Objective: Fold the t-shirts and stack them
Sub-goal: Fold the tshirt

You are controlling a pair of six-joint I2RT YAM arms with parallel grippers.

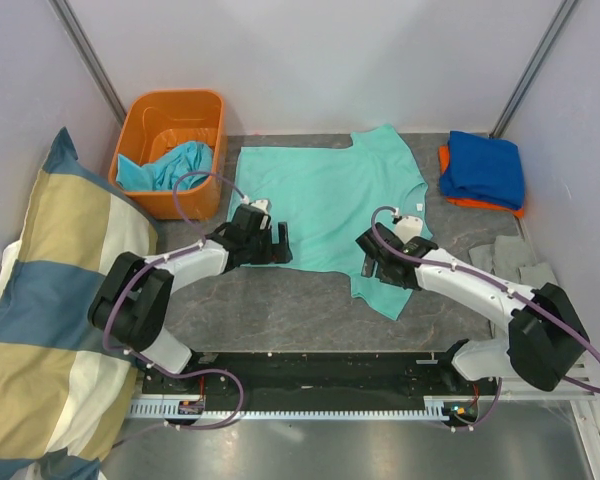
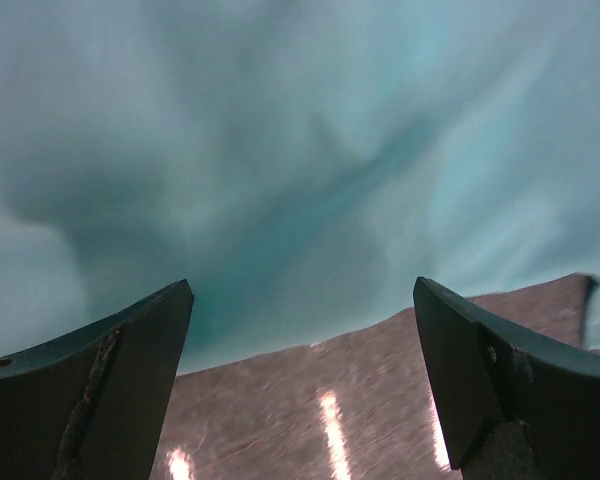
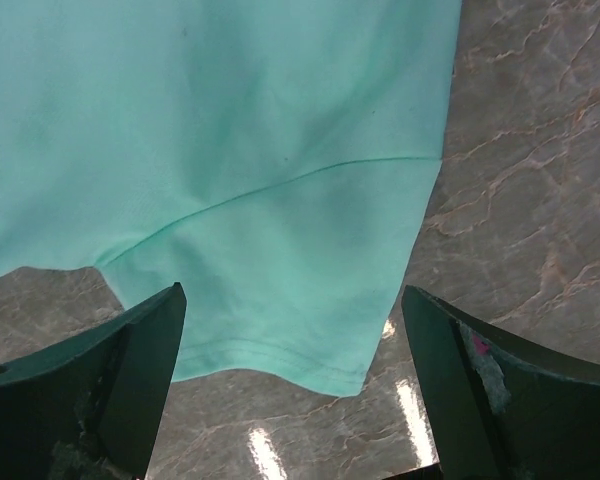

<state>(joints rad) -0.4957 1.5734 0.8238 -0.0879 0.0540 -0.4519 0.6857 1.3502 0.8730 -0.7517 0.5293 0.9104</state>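
A mint-teal t-shirt (image 1: pixel 325 195) lies spread flat on the table, neck to the right and hem to the left. My left gripper (image 1: pixel 280 243) is open at its near edge, close to the hem corner. In the left wrist view the blurred teal cloth (image 2: pixel 280 150) fills the space just beyond the open left gripper (image 2: pixel 302 290). My right gripper (image 1: pixel 373 268) is open over the near sleeve (image 3: pixel 280 300), which lies between and beyond the jaws of the right gripper (image 3: pixel 293 292). A turquoise shirt (image 1: pixel 172 165) lies crumpled in an orange bin (image 1: pixel 170 115). A folded royal blue shirt (image 1: pixel 483 165) rests on an orange one (image 1: pixel 480 204) at the back right.
A big striped pillow (image 1: pixel 50 300) leans along the left side. A grey cloth (image 1: pixel 505 262) lies at the right, near the right arm. The marbled table (image 3: pixel 520 180) shows in front of the shirt. Walls enclose the back and sides.
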